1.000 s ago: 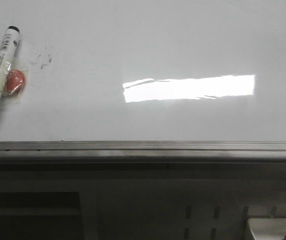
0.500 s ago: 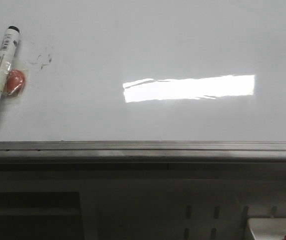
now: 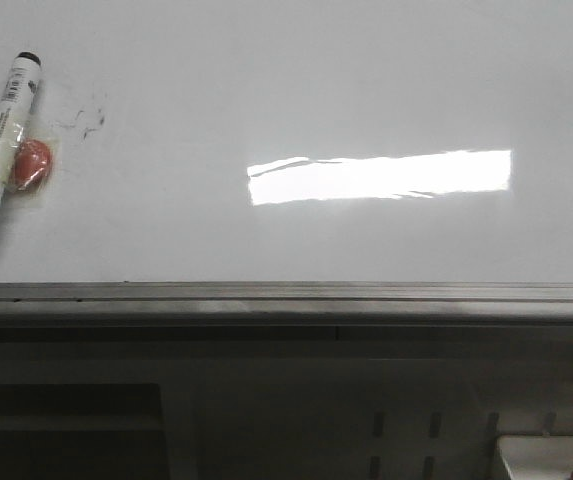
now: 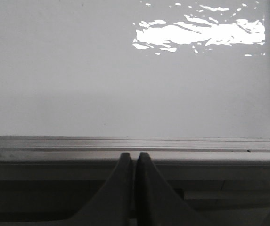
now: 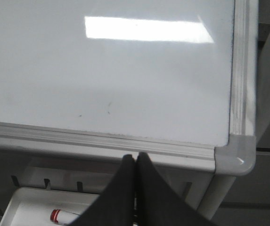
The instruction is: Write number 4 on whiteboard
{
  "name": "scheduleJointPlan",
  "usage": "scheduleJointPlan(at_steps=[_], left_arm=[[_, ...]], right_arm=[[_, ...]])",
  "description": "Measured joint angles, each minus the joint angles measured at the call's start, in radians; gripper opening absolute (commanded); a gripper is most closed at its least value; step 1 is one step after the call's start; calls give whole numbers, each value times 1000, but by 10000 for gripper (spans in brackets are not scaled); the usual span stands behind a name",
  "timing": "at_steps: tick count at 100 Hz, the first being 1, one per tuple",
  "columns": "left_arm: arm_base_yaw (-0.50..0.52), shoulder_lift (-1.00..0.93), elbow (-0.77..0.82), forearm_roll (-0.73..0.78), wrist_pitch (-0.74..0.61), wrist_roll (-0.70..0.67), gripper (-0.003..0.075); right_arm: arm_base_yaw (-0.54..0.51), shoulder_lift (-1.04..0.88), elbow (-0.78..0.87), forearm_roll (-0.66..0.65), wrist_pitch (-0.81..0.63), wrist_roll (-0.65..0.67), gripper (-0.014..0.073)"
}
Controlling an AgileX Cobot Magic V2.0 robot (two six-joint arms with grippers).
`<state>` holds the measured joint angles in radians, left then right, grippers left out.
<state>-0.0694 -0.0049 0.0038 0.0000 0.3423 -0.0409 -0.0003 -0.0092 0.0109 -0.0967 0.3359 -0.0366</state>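
Observation:
The whiteboard (image 3: 366, 80) fills the front view, glossy white with a bright glare and a grey rail along its near edge. A white marker with a black cap (image 3: 1, 140) lies on it at the far left, beside a red round piece (image 3: 30, 165). No number 4 shows on the board; only faint grey smudges (image 3: 88, 118) sit near the marker. My left gripper (image 4: 134, 155) is shut and empty, just short of the board's rail (image 4: 135, 143). My right gripper (image 5: 135, 156) is shut and empty, at the rail near the board's corner (image 5: 236, 157). Neither gripper shows in the front view.
A white tray (image 5: 36, 207) holding a red-banded marker (image 5: 66, 216) sits below the board near the right gripper; it also shows at the front view's lower right (image 3: 551, 455). A slotted shelf frame (image 3: 406, 430) stands under the rail.

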Motion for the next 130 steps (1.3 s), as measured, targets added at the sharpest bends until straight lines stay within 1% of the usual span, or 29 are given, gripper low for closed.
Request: scheduleJointPlan(at_steps=[8,26,52,64,73,84,92,105,124,130], left_arm=[[0,0,0,30,-11,0,-20],[0,0,0,35,-21,0,-20],[0,0,0,35,-99,0,-20],[0,0,0,35,-168,0,-20],[0,0,0,26,-204,0,-20],[0,0,-2,-17,-205,0,-20],[0,34,-23,-26,-183,0,-20],[0,142,-115,-29,-152,0,-20],[0,300,-212,-31,-159,0,-18],[0,338,-219,-31,-185,0,13]], right_arm=[[0,0,0,-15,0,0,-51],[0,0,0,-79,-34,0,-51],[0,0,0,-93,-294,2,-51],[0,0,0,-91,-336,2,-51],[0,0,0,-38,-336,2,-51],[0,0,-10,97,-241,2,-53],[0,38,-49,143,-153,2,-53],[0,160,-155,223,-93,2,-53],[0,346,-308,259,74,2,-53],[0,391,-325,261,90,2,-53]])
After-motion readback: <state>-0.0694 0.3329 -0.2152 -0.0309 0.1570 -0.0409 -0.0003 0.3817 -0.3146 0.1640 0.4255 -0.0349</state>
